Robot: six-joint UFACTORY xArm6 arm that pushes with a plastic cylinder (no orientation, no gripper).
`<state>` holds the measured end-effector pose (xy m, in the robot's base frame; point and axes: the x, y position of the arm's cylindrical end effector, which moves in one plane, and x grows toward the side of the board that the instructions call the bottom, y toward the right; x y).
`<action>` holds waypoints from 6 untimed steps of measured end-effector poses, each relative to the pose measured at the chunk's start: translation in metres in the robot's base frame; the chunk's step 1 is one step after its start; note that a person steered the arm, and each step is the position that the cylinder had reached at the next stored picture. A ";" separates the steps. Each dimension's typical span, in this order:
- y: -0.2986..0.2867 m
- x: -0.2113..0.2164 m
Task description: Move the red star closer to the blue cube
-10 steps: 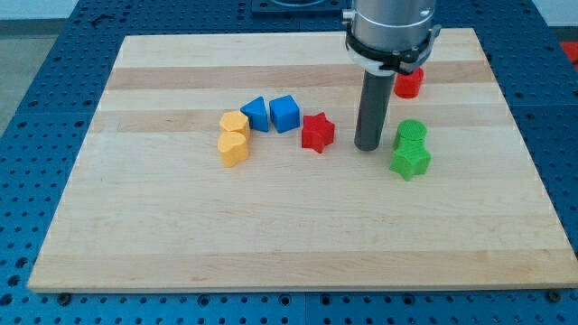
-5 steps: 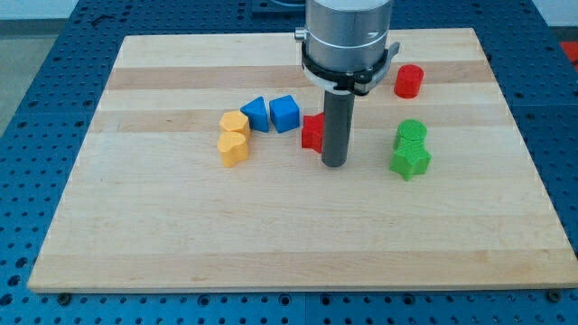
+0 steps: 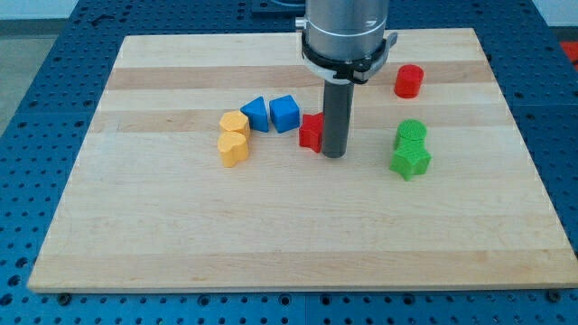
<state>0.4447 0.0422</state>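
A: Where is my tip point(image 3: 334, 154) sitting?
B: It is pressing at the red star's point(image 3: 312, 133) three o'clock side, hiding part of it. There is no hand to open or close, only the rod.
A: And the blue cube point(image 3: 284, 113)?
B: It is lying just beside the star, at its eleven o'clock.

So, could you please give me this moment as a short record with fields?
tip: my tip sits against the view's right side of the red star block, partly hiding it
target: blue cube block, up-left of the star, narrow gap between
beside target: blue triangular block, on its left
surface: wooden board
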 end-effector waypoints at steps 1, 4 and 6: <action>0.000 0.002; 0.001 -0.014; 0.004 -0.017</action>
